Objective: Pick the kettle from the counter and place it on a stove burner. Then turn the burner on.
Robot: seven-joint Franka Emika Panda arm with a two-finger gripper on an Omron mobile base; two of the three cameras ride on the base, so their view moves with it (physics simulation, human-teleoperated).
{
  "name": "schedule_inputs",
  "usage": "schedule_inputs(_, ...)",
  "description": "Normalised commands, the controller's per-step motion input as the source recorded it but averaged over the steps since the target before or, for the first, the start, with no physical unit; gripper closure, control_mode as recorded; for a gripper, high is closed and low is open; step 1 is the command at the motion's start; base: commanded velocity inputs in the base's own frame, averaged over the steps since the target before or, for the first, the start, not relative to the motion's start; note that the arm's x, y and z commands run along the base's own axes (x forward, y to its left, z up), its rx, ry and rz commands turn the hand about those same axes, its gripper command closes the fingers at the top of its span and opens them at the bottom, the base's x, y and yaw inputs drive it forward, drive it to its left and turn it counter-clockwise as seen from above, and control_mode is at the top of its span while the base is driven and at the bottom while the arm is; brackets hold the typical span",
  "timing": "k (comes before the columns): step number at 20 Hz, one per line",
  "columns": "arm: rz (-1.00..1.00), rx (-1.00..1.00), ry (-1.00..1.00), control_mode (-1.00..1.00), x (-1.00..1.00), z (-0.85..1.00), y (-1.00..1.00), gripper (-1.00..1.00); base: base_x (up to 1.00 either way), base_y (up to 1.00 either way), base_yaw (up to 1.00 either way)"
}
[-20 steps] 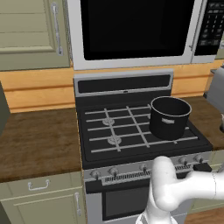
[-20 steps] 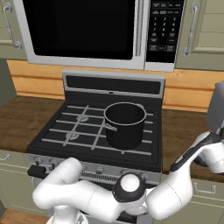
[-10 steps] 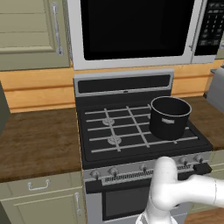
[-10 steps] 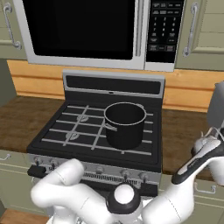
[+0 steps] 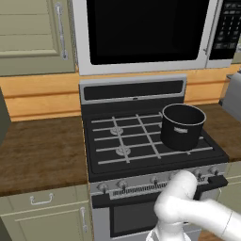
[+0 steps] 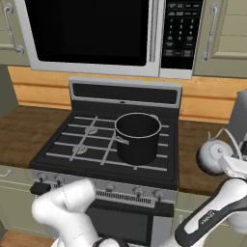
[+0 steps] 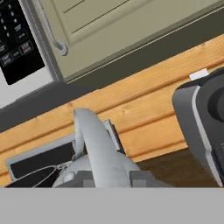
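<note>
The kettle (image 6: pixel 212 155) is held in the gripper above the tabletop (image 6: pixel 200 161) at about 3 o'clock of the cooktop, just beside the stove's right edge, its thin wire handle arching up toward a grey appliance (image 6: pixel 239 118) standing behind it at 1 o'clock. In the right base view the arm curves up from the lower edge and ends at the right side, with the hand (image 6: pixel 235 166) holding the kettle at its 4 o'clock; the fingers are cut off at the frame edge, so how wide they stand cannot be told.

In the hand view the kettle (image 7: pixel 98 153) rises very close at the bottom centre, its handle arching up toward 11 o'clock, with the grey appliance (image 7: pixel 201 122) at 3 o'clock and the wooden backsplash behind.

A large black pot (image 5: pixel 182 126) stands on the right side of the cooktop, over the front right grate. The left stove burner (image 5: pixel 123 150) near the front lies bare under its grate bars, with another burner (image 5: pixel 116 131) behind it at 12 o'clock. Knobs line the stove's front panel below.
</note>
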Motion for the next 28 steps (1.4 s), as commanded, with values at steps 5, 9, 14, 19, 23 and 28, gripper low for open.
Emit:
schedule_inputs(5, 0.01, -0.03, -0.28, -1.00, -0.02, 0.75, 1.00, 1.00, 0.00, 0.00, 0.00)
schedule_inputs(9, 0.00, -0.06, -0.21, -1.00, 0.00, 0.75, 1.00, 1.00, 0.00, 0.00, 0.00)
schedule_inputs(14, 0.01, -0.01, -0.07, -1.00, 0.06, 0.98, 1.00, 1.00, 0.00, 0.00, 0.00)
schedule_inputs(19, 0.05, 0.00, 0.09, -1.00, 0.07, 0.74, 1.00, 1.00, 0.00, 0.00, 0.00)
schedule_inputs(23, 0.12, -0.03, 0.29, -1.00, 0.00, 0.21, 1.00, 1.00, 0.00, 0.00, 0.00)
schedule_inputs(28, 0.11, -0.04, 0.28, -1.00, 0.00, 0.07, 1.00, 1.00, 0.00, 0.00, 0.00)
